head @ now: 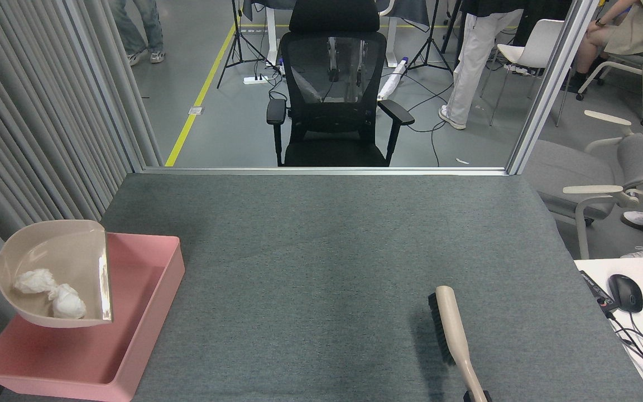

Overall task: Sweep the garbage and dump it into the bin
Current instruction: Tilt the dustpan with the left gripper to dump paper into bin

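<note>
**Figure: Loaded dustpan held above the bin, brush held apart on the counter**

The beige dustpan [59, 273] hung above the far-left part of the pink bin [148, 318], its handle running off the left edge of the head view. The left claw lay outside the picture, so its state could not be told; it was judged to be carrying the handle. Two white tissue wads, the garbage [51, 290], lay touching each other in the pan's bowl, toward the handle end and thus on the claw's side of the lip.

The brush [451, 335] stood on the grey counter [321, 234], bristles turned left, well apart from the bin. Only a dark sliver of the right claw [478, 396] showed at the handle's near end; whether it was clenched could not be told.

Handling, as judged: the wads were very light, soft and crushable (a draught or jolt could shift them), and might cling to the plastic instead of sliding. The pan was stiff and light, best held far back on its handle, so the lip could tip downward, away from the claw, inside the bin's walls.
</note>
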